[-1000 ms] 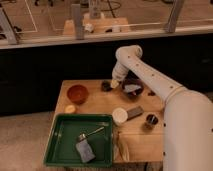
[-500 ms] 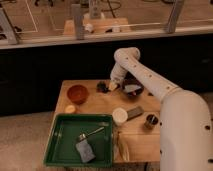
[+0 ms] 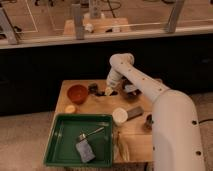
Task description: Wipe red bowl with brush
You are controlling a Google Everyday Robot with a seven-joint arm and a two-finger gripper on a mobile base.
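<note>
The red bowl (image 3: 77,93) stands on the left part of the wooden table (image 3: 97,104). My arm reaches from the right, arches over the table and comes down near the table's middle back. My gripper (image 3: 108,90) is just right of the red bowl, low over the table. It is shut on the slim black brush (image 3: 94,88), whose dark head points left and sits close to the bowl's right rim. I cannot tell whether the head touches the bowl.
A dark brown bowl with white contents (image 3: 131,92) stands right of the gripper. A white cup (image 3: 120,115), a grey block (image 3: 134,112) and a small dark cup (image 3: 148,121) stand further front. A green tray (image 3: 60,150) holds a metal spoon (image 3: 93,133) and a grey sponge (image 3: 85,151). A small yellow piece (image 3: 70,108) lies below the red bowl.
My gripper has moved down and to the left with the brush. The brush head has come closer to the red bowl's right rim.
</note>
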